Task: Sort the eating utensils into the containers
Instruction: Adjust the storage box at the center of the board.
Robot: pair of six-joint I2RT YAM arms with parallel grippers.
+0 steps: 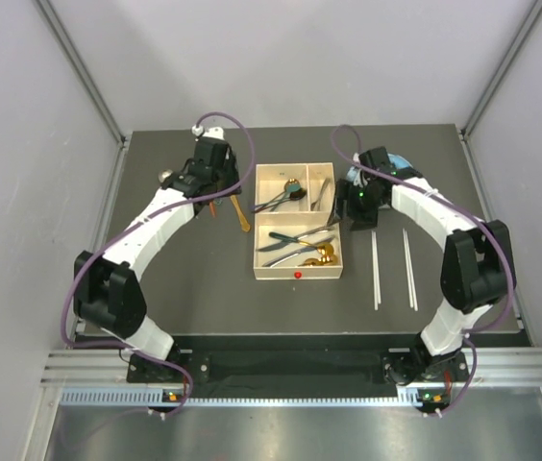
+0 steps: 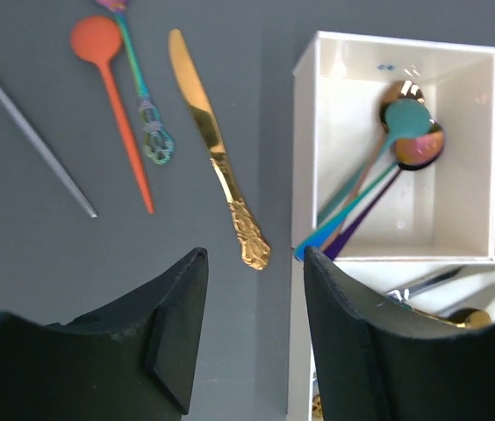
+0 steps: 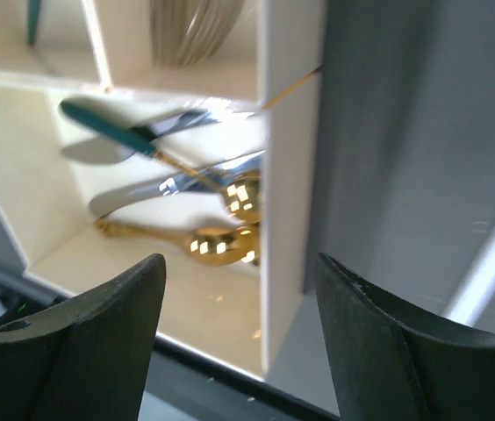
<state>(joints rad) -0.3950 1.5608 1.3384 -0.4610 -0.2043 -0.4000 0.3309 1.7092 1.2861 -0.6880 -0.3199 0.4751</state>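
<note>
The cream tray (image 1: 264,271) sits mid-table, with a red dot on its near rim. Several spoons lie in its far-left small section (image 2: 388,167). Gold spoons (image 3: 221,246) and a teal-handled utensil (image 3: 107,123) lie in the large section. A gold knife (image 2: 217,149), an orange spoon (image 2: 111,79), an iridescent spoon (image 2: 142,105) and a grey utensil (image 2: 28,132) lie on the table left of the tray. My left gripper (image 1: 215,202) (image 2: 253,256) is open and empty above the knife's handle end. My right gripper (image 1: 359,216) (image 3: 240,263) is open and empty over the tray's right wall (image 3: 287,175).
Two pairs of pale chopsticks (image 1: 377,269) (image 1: 409,269) lie on the table right of the tray; one shows in the right wrist view (image 3: 493,263). Light-blue headphones (image 1: 398,161) sit behind my right arm. Grey walls enclose the table on three sides.
</note>
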